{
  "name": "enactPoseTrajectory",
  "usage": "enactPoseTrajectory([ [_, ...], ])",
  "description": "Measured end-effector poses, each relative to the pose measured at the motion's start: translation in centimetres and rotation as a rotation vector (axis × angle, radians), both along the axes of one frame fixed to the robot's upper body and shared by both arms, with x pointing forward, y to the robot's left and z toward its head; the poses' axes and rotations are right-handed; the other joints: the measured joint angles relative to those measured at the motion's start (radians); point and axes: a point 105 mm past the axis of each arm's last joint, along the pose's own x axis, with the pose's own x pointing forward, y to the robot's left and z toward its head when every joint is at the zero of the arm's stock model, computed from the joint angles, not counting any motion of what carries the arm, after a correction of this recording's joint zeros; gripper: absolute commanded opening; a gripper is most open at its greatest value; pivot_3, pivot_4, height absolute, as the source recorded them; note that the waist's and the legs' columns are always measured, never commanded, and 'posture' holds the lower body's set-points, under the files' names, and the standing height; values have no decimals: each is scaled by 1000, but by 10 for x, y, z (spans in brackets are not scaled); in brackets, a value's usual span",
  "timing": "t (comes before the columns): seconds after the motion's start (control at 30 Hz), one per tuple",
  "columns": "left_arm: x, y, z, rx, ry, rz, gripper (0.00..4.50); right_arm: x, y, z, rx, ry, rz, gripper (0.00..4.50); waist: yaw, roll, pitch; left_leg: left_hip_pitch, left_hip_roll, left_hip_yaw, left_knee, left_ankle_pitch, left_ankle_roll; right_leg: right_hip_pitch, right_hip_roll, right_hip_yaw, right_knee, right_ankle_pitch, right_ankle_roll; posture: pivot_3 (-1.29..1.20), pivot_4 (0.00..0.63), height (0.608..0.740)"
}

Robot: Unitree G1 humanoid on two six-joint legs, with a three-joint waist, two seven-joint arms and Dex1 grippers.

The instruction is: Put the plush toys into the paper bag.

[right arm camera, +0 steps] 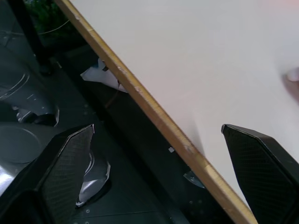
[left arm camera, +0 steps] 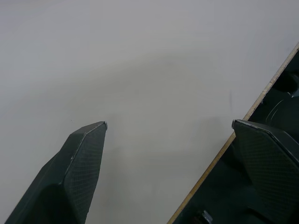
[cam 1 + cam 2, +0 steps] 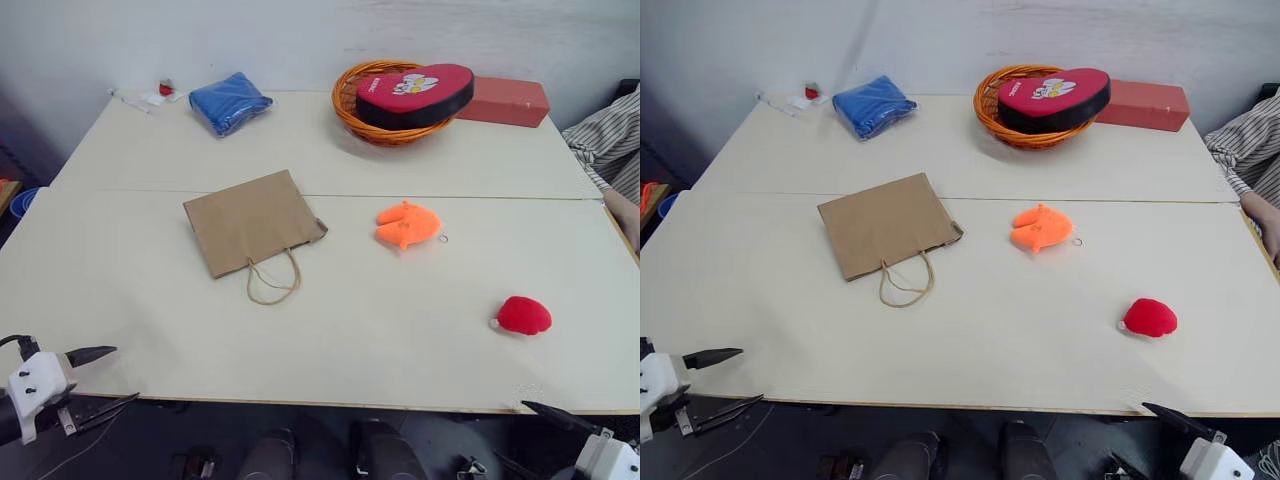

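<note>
The brown paper bag [image 3: 255, 222] lies flat on the white table [image 3: 150, 300], left of centre, its loop handles [image 3: 273, 281] pointing toward the near edge. An orange lobed plush toy [image 3: 407, 223] with a small ring rests just right of the bag. Farther right and nearer lies a rounded red plush toy [image 3: 524, 315]. My left gripper [image 3: 105, 380] hovers open at the near left edge of the table, nothing between its fingers. In the right wrist view, my right gripper [image 1: 157, 127] stands open and empty over the near right table edge, well short of the red toy.
At the back, an orange wicker basket [image 3: 350, 110] holds a big red heart cushion [image 3: 415, 92], with a red box [image 3: 510, 100] beside it. A folded blue cloth [image 3: 230, 102] and small items [image 3: 160, 93] lie back left. A person's striped sleeve [image 3: 610, 140] shows at the right edge.
</note>
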Motion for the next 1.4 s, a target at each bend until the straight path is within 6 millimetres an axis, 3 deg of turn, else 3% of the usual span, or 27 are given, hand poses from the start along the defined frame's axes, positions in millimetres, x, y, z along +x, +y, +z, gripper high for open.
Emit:
enactPoseTrajectory([
  [0.13, 4, -7, 7, -40, 22, -21, 4500, 11, 5, 2, 22, -31, -3, 4444, 5, 0, 0, 0, 0, 0, 0, 0, -1, -1, 0, 0, 0, 0, 0, 0, 150, 740],
  [0.27, 19, -31, 19, -163, 56, -65, 4500, 29, 23, 9, 109, -76, -11, 4444, 8, 1, 0, 0, 0, -1, 1, 0, -1, 0, 0, -1, 1, 0, 0, 0, 150, 740],
  [0.37, 45, -55, 42, -253, 14, -130, 4500, 49, 44, 31, 208, -153, 3, 4444, 10, 3, 1, 0, 0, -1, 2, 1, -2, 0, 0, -1, 2, 0, 0, 0, 150, 740],
  [0.43, 63, -80, 57, -256, -36, -220, 4500, 63, 63, 55, 294, -226, 18, 4444, 8, 3, 1, 0, 0, -1, 2, 4, -7, -1, 0, -1, 3, 1, 0, 0, 150, 740],
  [0.53, 71, -96, 61, -239, -51, -280, 4500, 70, 71, 70, 329, -272, 15, 4444, -5, 2, 1, -2, 1, 1, 1, 5, -10, -5, 3, 0, 4, 0, 0, 0, 150, 740],
  [0.57, 95, -114, 66, -212, -84, -341, 4500, 83, 85, 77, 355, -304, 32, 4444, 0, 2, 1, -6, 1, 0, 4, 5, -11, -7, 4, -1, 5, 0, 0, 0, 150, 740],
  [0.6, 104, -126, 68, -190, -103, -383, 4500, 88, 101, 90, 374, -356, 84, 4444, 2, 2, 1, -7, 1, 0, 7, 5, -11, -8, 3, 0, 8, 0, 0, 0, 150, 740],
  [0.67, 116, -142, 65, -125, -124, -447, 4500, 88, 118, 105, 385, -422, 143, 4444, 3, 3, 0, -4, 0, 1, 6, 5, -11, -8, 3, 0, 10, 0, 0, 0, 150, 740],
  [0.77, 139, -158, 49, -86, -128, -490, 4500, 94, 125, 101, 376, -412, 132, 4444, 7, 3, 0, -5, 0, 0, 6, 6, -11, -8, 4, -1, 10, 0, 0, 0, 150, 740],
  [0.87, 149, -180, 39, -79, -127, -555, 3900, 96, 129, 100, 370, -414, 136, 4500, 6, 2, 0, -10, 0, 0, 11, 6, -11, -11, 4, -1, 12, 0, 0, 0, 150, 740],
  [1.0, 160, -187, 37, -45, -158, -587, 2677, 97, 127, 97, 372, -411, 109, 4500, 0, 1, 0, -21, -1, 1, 18, 6, -11, -25, 4, 0, 20, 0, 0, 0, 150, 740],
  [1.27, 168, -198, 46, -115, -185, -628, 60, 98, 125, 93, 346, -407, 88, 4500, 4, 1, -1, -21, -1, 1, 20, 6, -12, -24, 3, 0, 23, 0, 0, 0, 150, 740],
  [1.4, 152, -211, 81, -376, -149, -738, 24, 101, 127, 92, 387, -385, 100, 4500, 2, 0, 0, -21, -1, 1, 21, 6, -12, -24, 3, 0, 25, 0, 0, 0, 150, 740],
])
